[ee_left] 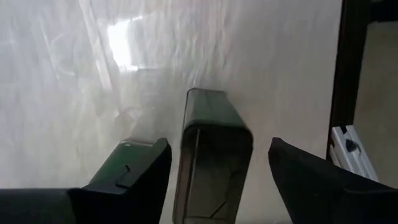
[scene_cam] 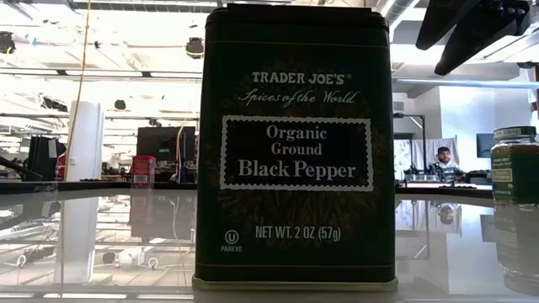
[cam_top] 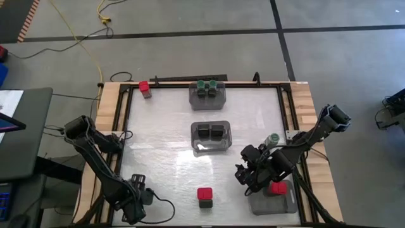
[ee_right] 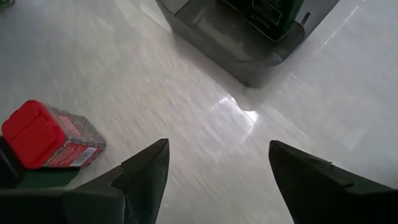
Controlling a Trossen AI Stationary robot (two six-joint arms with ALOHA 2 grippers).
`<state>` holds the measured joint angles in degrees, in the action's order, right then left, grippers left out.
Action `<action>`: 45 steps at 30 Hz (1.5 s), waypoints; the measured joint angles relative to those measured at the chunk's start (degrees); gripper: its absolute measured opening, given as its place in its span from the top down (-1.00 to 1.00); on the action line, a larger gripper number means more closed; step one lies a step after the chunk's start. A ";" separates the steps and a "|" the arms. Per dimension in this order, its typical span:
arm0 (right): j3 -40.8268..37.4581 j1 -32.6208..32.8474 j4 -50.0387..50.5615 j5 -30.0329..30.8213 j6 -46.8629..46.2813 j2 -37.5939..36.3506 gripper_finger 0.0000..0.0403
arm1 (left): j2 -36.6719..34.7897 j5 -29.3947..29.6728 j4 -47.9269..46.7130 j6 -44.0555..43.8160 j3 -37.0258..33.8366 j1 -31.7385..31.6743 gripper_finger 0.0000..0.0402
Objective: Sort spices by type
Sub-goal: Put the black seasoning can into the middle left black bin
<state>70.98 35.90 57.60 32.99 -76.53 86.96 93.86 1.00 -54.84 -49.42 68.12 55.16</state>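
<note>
The left gripper [cam_top: 136, 204] sits at the table's [cam_top: 164, 152] 7 o'clock corner. Its wrist view shows both fingers [ee_left: 134, 171] spread apart with a dark tin [ee_left: 211, 162] lying between them, untouched on either side. In the low view a separate black pepper tin [scene_cam: 295, 143] stands upright close to the camera.

The right gripper [cam_top: 248, 176] hovers at 4 o'clock, just beside the near bin [cam_top: 273, 202]. Its fingers [ee_right: 146, 168] are spread, holding nothing.

Spice locations, high view:
- Far bin [cam_top: 209, 96], 12 o'clock: green-capped jars [cam_top: 209, 84].
- Centre bin [cam_top: 211, 136]: black tins [cam_top: 211, 132].
- Near bin, 5 o'clock: one red-capped jar [cam_top: 278, 187].
- Loose red-capped jar [cam_top: 145, 88], 11 o'clock corner.
- Loose red-capped jar [cam_top: 204, 196], 6 o'clock, also visible in the right wrist view [ee_right: 50, 137].
- Loose green-capped jar [cam_top: 273, 138], 3 o'clock, beside the right arm; the low view shows it at the right edge [scene_cam: 515, 202].

A person [scene_cam: 444, 162] appears in the room behind the table.
</note>
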 joint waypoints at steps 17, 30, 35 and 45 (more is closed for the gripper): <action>0.00 0.46 -0.05 0.01 0.56 0.00 -0.51 | 0.00 -3.10 1.32 -0.59 0.00 -0.72 0.38; 0.00 0.48 -0.11 0.00 4.00 0.00 -0.51 | 0.00 0.23 -1.15 -2.06 9.36 -12.97 0.40; 0.00 0.48 -0.60 0.00 4.17 0.00 -0.51 | 0.00 0.73 -12.32 2.01 18.45 -22.98 0.40; 0.00 0.46 -3.60 0.00 4.10 0.00 -0.51 | -0.07 5.07 -9.55 35.62 30.93 -43.74 0.40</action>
<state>70.98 36.36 54.01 32.99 -72.42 86.96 93.80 6.06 -64.40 -13.81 99.04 11.42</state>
